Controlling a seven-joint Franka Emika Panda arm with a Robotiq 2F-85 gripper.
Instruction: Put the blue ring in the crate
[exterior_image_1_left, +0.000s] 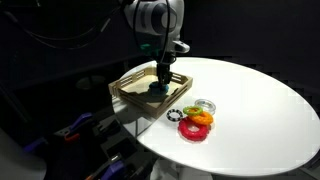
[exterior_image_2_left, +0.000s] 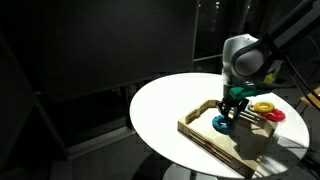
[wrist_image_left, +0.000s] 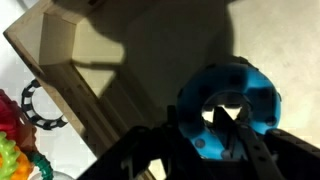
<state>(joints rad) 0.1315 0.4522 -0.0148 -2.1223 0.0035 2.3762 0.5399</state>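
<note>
Your gripper (exterior_image_2_left: 228, 112) hung low inside the crate (exterior_image_2_left: 205, 138), its dark fingers (wrist_image_left: 150, 152) set close around the blue ring (wrist_image_left: 232, 100); whether they actually pinched it, I could not tell. The ring lay within the crate's walls, at or just above the pale floor.

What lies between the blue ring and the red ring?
In the wrist view, the crate's side wall and a black ring separate the blue ring from the red ring.
</note>
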